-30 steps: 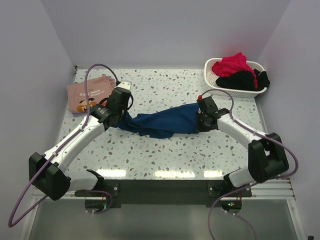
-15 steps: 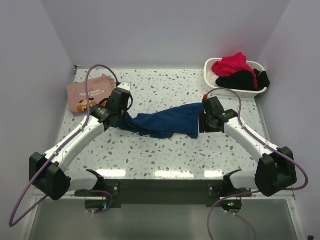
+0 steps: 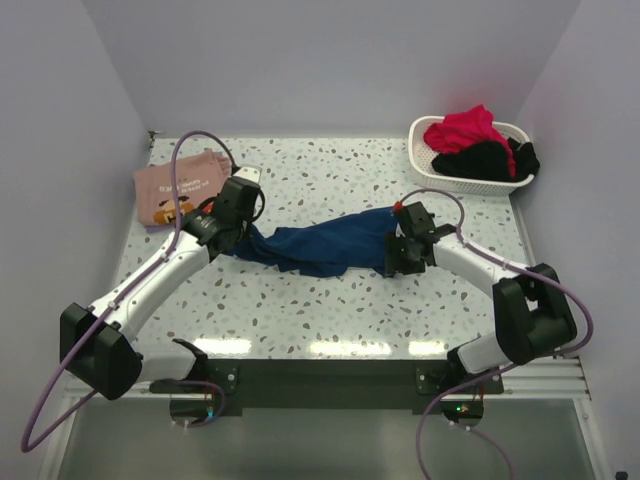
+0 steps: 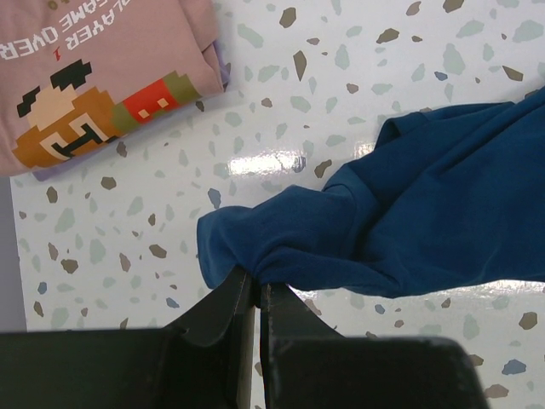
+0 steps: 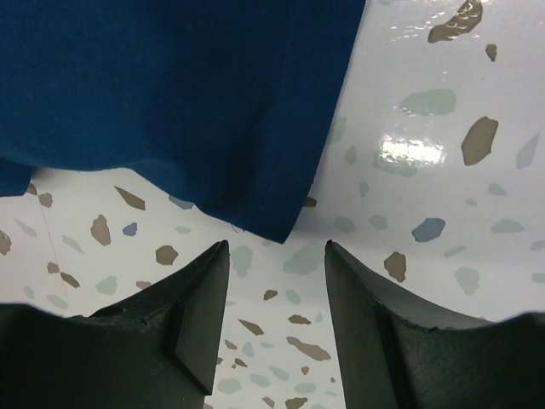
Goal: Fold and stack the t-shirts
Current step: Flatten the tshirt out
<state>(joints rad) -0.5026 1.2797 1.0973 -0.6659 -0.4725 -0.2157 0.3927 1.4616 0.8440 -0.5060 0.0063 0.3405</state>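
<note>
While the left jaws are clamped on one end of the dark blue t-shirt (image 3: 320, 245) stretched across the counter (image 3: 330, 300), the right jaws stand apart just off its other end; the folded pink t-shirt (image 3: 178, 188) lies far left.

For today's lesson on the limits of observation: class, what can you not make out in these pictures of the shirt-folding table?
- Dark blue t-shirt: bunched in every view, so any print is hidden.
- Pink t-shirt: left wrist view's edge cuts its text; overhead, too small to read.
- Basket: heaped cloth, red and black; garment count unclear.
</note>
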